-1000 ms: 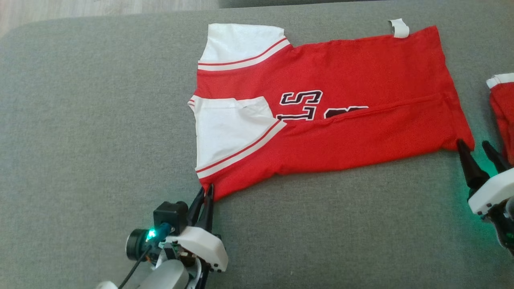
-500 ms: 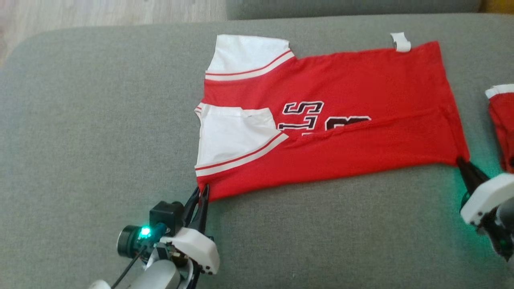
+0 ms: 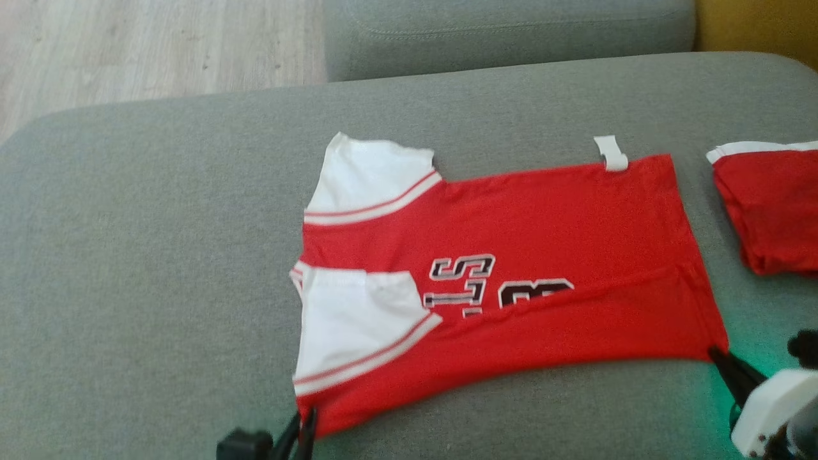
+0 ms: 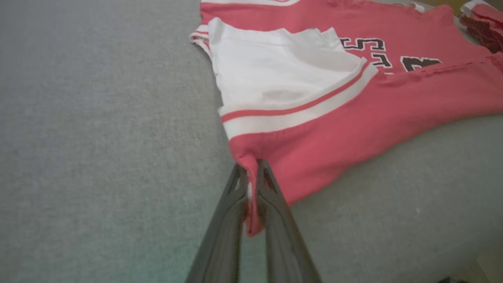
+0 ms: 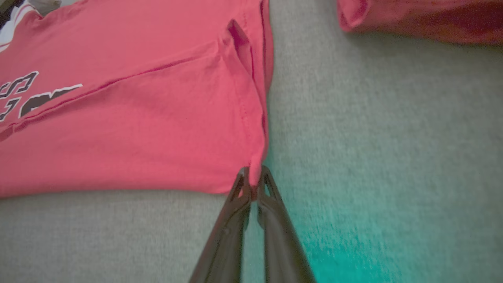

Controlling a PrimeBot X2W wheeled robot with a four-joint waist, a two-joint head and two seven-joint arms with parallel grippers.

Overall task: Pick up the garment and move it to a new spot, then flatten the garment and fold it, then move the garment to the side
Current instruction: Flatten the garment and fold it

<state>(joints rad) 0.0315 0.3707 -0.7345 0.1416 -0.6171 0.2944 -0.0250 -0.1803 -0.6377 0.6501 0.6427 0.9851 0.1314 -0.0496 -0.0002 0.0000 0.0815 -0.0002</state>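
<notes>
As two grippers [image 4: 251, 168] [image 5: 254, 173] pinch one garment [image 3: 543, 230] — another [image 3: 773, 204] nearby.

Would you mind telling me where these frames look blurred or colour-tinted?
Head view: soft overall, with a green glow on the cushion beside the right end effector. Right wrist view: strong teal cast at lower right; the second red garment is blurred. Left wrist view: the jersey looks washed pink.

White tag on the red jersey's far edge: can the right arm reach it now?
Probably not: the right gripper is shut on the red jersey's near corner, with the tag across the cloth.
</notes>
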